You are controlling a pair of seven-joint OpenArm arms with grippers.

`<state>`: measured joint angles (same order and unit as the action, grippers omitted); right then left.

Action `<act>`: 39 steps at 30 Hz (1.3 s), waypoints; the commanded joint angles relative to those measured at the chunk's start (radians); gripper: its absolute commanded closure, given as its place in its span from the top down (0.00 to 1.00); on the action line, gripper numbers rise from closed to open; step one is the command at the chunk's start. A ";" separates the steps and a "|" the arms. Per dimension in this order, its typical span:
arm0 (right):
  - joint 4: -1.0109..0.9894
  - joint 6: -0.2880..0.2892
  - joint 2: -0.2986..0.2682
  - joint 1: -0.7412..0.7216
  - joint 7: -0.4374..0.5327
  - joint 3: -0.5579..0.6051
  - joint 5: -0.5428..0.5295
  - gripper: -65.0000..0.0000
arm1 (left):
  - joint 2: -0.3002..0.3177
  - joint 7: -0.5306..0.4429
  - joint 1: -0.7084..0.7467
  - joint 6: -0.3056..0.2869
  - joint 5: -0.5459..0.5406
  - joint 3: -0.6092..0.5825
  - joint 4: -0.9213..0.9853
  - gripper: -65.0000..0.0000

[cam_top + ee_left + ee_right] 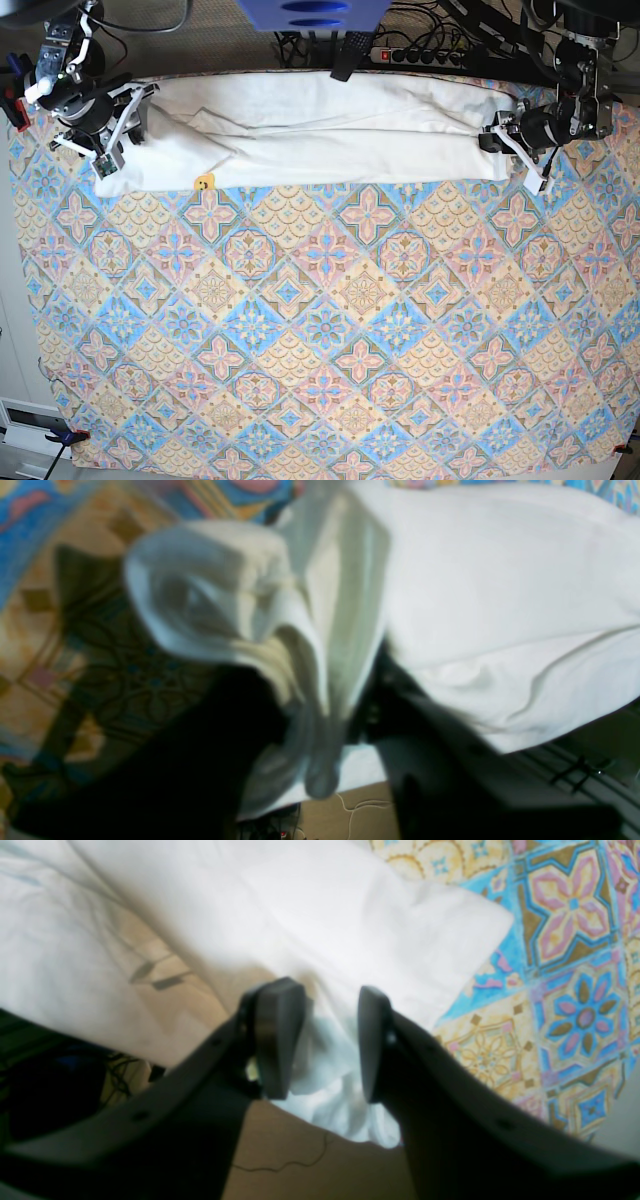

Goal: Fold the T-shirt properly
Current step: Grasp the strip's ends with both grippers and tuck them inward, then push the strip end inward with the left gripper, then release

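Seen from above, along the far edge of a bench (330,330) covered in blue, yellow and pink patterned cloth: the T-shirt (320,140), white, gathered into a long crumpled band stretching from one arm to the other, a small yellow spot of its print showing at the near hem. At the left of the base view, the right gripper (125,125), parked over the shirt's end; in the right wrist view, the same gripper (325,1040) with its dark fingers (277,1040) standing partly apart, a bunched fold of white fabric (330,1080) lying between them, contact with the pads not clear, so whether the cloth is truly gripped cannot be told. At the right of the base view, the left gripper (505,135), pressed against the opposite end of the band; in the blurred left wrist view, the left gripper (325,720) with a thick pleat of white fabric (320,630) rising from between its dark fingers (410,730), narrowed around the cloth and apparently pinching it. Beyond the bench's far edge, cables and a power strip (420,55).
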<state>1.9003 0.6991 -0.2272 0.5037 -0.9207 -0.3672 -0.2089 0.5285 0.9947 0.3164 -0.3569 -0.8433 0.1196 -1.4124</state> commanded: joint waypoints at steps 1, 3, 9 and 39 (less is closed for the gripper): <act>0.018 -0.001 -0.013 0.000 0.013 -0.006 -0.005 0.31 | 0.017 0.003 -0.007 -0.006 -0.008 0.021 -0.009 0.20; 0.018 -0.001 -0.013 0.000 0.013 -0.006 -0.005 0.31 | 0.015 0.003 -0.010 -0.006 -0.003 0.076 -0.009 0.20; 0.018 -0.001 -0.013 0.002 0.013 -0.006 -0.005 0.31 | 0.020 0.003 -0.018 -0.006 0.006 0.274 -0.009 0.17; 0.038 -0.001 -0.013 0.005 0.015 -0.010 -0.007 0.31 | -0.225 0.118 0.048 0.002 0.109 0.194 -0.457 0.01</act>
<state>1.9186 0.6991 -0.2272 0.5076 -0.9203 -0.3683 -0.2092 0.2909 1.1328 0.3687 -0.3553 -0.7189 0.3107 -1.8549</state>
